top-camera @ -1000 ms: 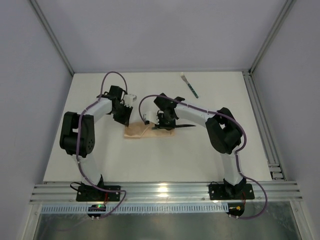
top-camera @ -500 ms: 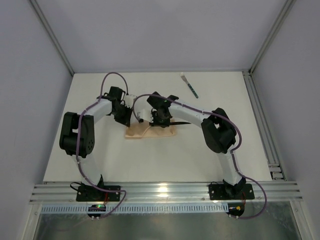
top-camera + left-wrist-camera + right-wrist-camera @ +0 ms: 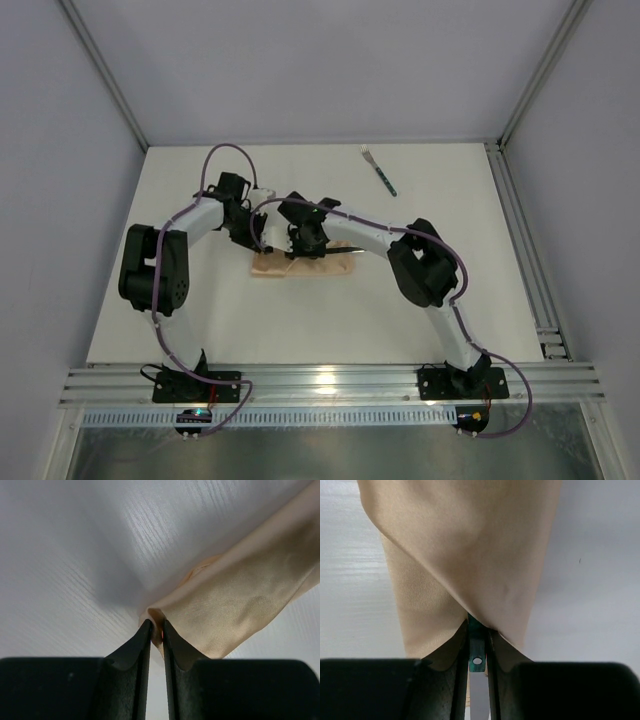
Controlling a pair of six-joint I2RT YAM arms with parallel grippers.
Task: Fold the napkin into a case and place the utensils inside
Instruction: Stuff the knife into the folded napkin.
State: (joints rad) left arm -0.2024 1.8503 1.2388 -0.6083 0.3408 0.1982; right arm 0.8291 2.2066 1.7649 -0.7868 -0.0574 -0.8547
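**Item 1.** Narrow peach-tan cloth case (image 3: 275,267), soft and plain. It lies flat on the white wood-grain table (image 3: 300,330), about mid-table between the two arms, with its long side running left to right.

**Item 2.** Left gripper (image 3: 156,626), black, two fingers. The jaws are nearly together, pinching a small fold at the case's left end. In the left wrist view the cloth rises from that pinch and spreads up to the right.

**Item 3.** Right gripper (image 3: 477,630), black, two fingers. It is clamped on a slim dark green utensil handle (image 3: 477,655) with a small round hole in it. A pale silvery strip lies behind the handle, toward the camera. The handle's far end passes under a draped flap of the case, and how far in it reaches is hidden.

**Item 4.** Green-handled fork with pale tines (image 3: 379,170). It lies alone near the table's far edge — well apart from the case and both grippers — with its tines pointing up-left.
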